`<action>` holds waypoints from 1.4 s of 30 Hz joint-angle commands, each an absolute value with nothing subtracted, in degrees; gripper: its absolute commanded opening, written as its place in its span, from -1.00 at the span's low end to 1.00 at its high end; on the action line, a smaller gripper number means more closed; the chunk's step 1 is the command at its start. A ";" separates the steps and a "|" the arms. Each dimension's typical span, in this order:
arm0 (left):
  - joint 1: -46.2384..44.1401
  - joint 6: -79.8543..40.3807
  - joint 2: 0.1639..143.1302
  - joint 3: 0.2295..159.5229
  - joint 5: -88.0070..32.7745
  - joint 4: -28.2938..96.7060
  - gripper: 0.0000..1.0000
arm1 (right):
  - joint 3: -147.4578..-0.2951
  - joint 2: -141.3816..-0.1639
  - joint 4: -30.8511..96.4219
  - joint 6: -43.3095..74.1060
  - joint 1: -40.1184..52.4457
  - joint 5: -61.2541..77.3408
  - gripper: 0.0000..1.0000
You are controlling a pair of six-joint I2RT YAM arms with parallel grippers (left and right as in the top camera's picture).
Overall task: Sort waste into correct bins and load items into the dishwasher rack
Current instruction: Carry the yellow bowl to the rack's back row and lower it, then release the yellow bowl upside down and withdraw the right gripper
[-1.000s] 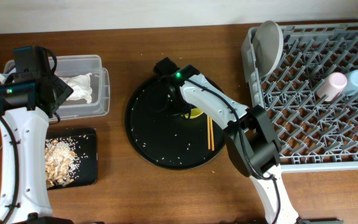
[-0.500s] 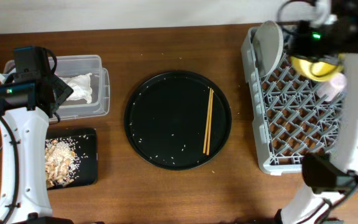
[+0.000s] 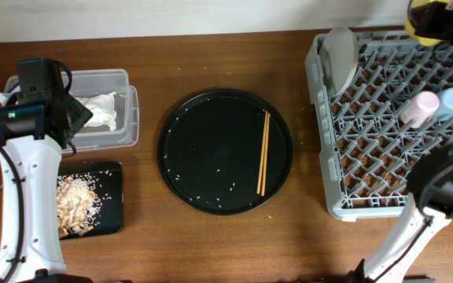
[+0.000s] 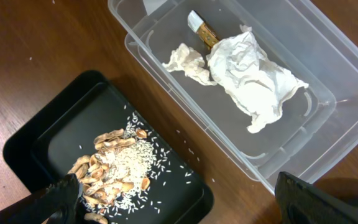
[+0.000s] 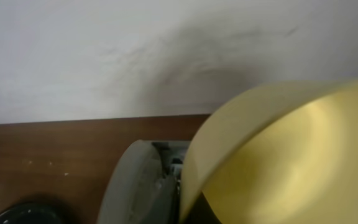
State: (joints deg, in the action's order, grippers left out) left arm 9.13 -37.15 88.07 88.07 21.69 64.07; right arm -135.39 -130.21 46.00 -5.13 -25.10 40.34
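My right gripper [image 3: 447,22] is shut on the yellow bowl [image 3: 427,23] and holds it above the back edge of the grey dishwasher rack [image 3: 384,149]. In the right wrist view the bowl [image 5: 291,155] fills the frame beside the upright pale plate [image 5: 135,180]. The plate [image 3: 340,56], pink cup [image 3: 420,108] and light-blue cup [image 3: 452,101] sit in the rack. The chopsticks [image 3: 263,153] lie on the round black tray [image 3: 203,149]. My left gripper [image 4: 185,205] is open and empty over the clear tub [image 4: 328,124], which holds napkins [image 4: 247,74], and over the black tray [image 4: 36,143], which holds food scraps [image 4: 117,168].
A brownish wrapper [image 4: 202,28] lies beside the napkins in the tub. A few white crumbs are scattered on the round tray. The clear tub [image 3: 124,86] and black tray [image 3: 112,196] stand at the far left, with brown tabletop between them and the round tray.
My right arm has lifted the yellow bowl off the round tray and carried it right, over the rack to its back edge. The left arm has not moved.
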 commanded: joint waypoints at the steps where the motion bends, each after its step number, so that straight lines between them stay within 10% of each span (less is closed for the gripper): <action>1: 9.23 -36.86 87.79 88.23 22.31 64.03 0.99 | -135.52 -138.65 40.97 -6.17 -25.15 61.39 -0.91; 18: 9.23 -36.84 87.79 88.23 22.31 64.03 0.99 | -135.55 -145.86 53.23 12.34 -35.35 56.64 -0.87; 22: 9.23 -36.86 87.79 88.23 22.31 64.05 0.99 | -135.81 -142.02 60.14 12.56 -36.77 40.84 -0.13; 29: 9.23 -36.84 87.79 88.23 22.31 64.03 0.99 | -136.07 -127.57 59.64 16.53 -35.55 27.77 0.33; 31: 9.23 -36.84 87.79 88.23 22.31 64.03 0.99 | -135.98 -128.70 57.67 13.58 -33.39 23.66 -0.91; 42: 9.23 -36.86 87.79 88.23 22.31 64.03 0.99 | -135.92 -140.25 55.07 13.61 -25.19 2.09 -0.92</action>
